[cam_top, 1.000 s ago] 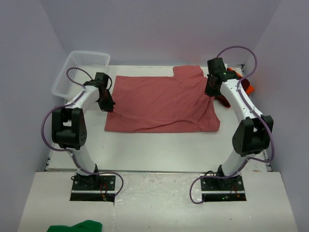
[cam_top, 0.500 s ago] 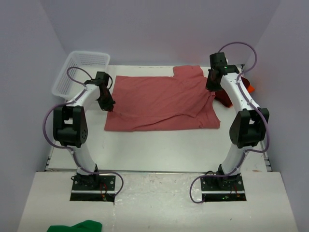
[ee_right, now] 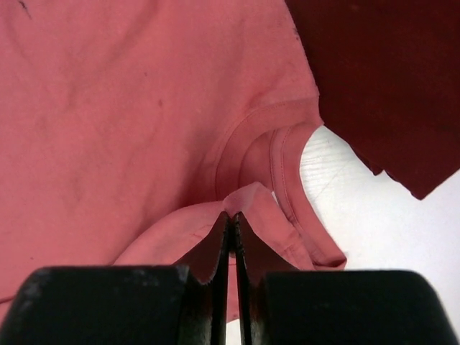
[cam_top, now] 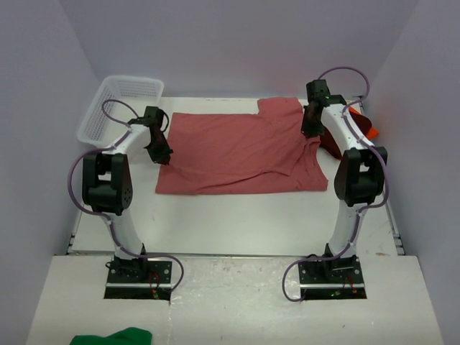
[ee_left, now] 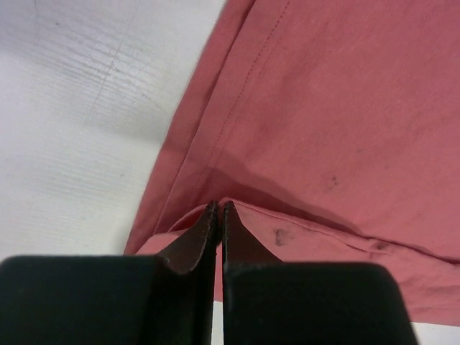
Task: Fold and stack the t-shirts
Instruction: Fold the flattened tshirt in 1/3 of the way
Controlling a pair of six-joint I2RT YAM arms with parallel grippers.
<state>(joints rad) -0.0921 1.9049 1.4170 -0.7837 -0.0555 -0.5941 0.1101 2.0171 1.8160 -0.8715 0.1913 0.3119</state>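
Observation:
The rose t-shirt [cam_top: 237, 151] lies spread across the table's middle. My left gripper [cam_top: 162, 156] is shut on its left hem, a pinched fold between the jaws in the left wrist view [ee_left: 219, 208]. My right gripper [cam_top: 309, 133] is shut on a fold of the shirt beside the collar [ee_right: 284, 154], seen in the right wrist view [ee_right: 233, 215]. The dark maroon t-shirt [ee_right: 381, 79] lies at the right, partly under my right arm [cam_top: 334, 147]. A bit of the orange t-shirt [cam_top: 371, 131] shows behind it.
A white mesh basket [cam_top: 118, 108] stands at the back left corner. Something green [cam_top: 115, 336] lies off the table at the bottom left. The walls close in on three sides.
My right gripper has moved lower and slightly left along the shirt's right edge, dragging the fabric and bunching the lower right corner. My left gripper has shifted slightly.

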